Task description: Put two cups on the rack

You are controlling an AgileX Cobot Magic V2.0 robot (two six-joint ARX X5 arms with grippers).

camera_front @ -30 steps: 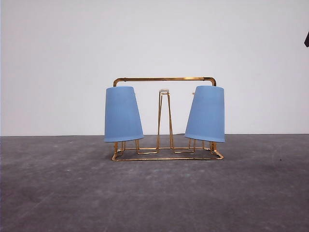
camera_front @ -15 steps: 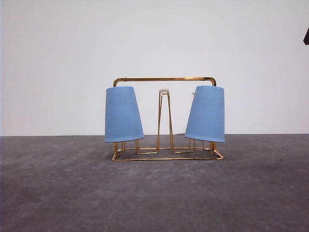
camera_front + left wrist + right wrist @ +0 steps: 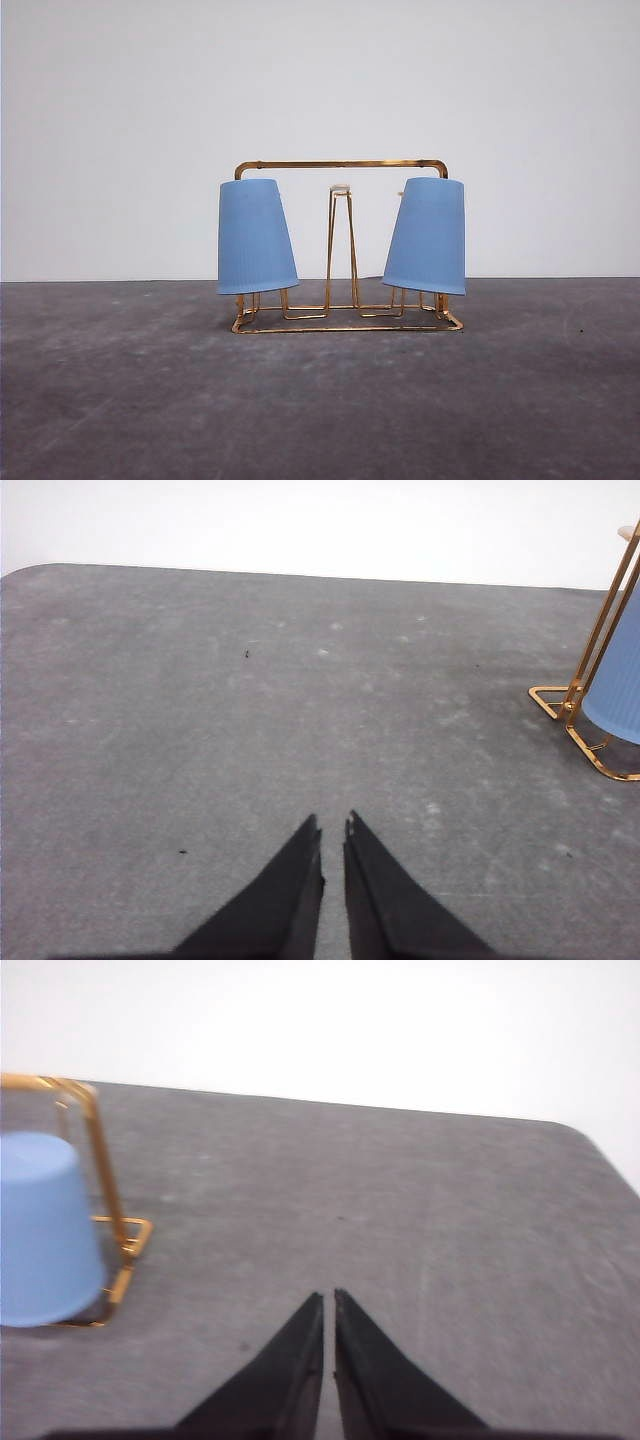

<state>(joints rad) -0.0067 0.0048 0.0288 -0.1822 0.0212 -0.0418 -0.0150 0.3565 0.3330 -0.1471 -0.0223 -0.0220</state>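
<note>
Grey, mottled table (image 3: 320, 400) is running across the whole near field, with a plain white wall (image 3: 320, 90) standing behind it.

I am seeing the rack (image 3: 341, 163) sitting mid-table toward the far edge, its long axis lying left to right across the front view and its arched gold frame standing upright. A bare centre prong (image 3: 341, 240) is rising vertically between the cups, white-tipped.

Both cups are hanging mouth-down on the rack. Left cup (image 3: 255, 237) is sitting at the rack's left end, its long axis near vertical with the closed base leaning slightly left. Right cup (image 3: 427, 236) is sitting at the right end, base leaning slightly right. Each wide rim is pointing down and hanging just above the wire base. They are well apart from each other.

I am reading no brand, label or writing on cups or rack.

Left gripper (image 3: 333, 825) is hovering over bare table, left of the rack, jaws nearly together with only a thin slit, holding nothing. Right gripper (image 3: 328, 1297) is hovering right of the rack, jaws likewise drawn to a sliver, empty.
</note>
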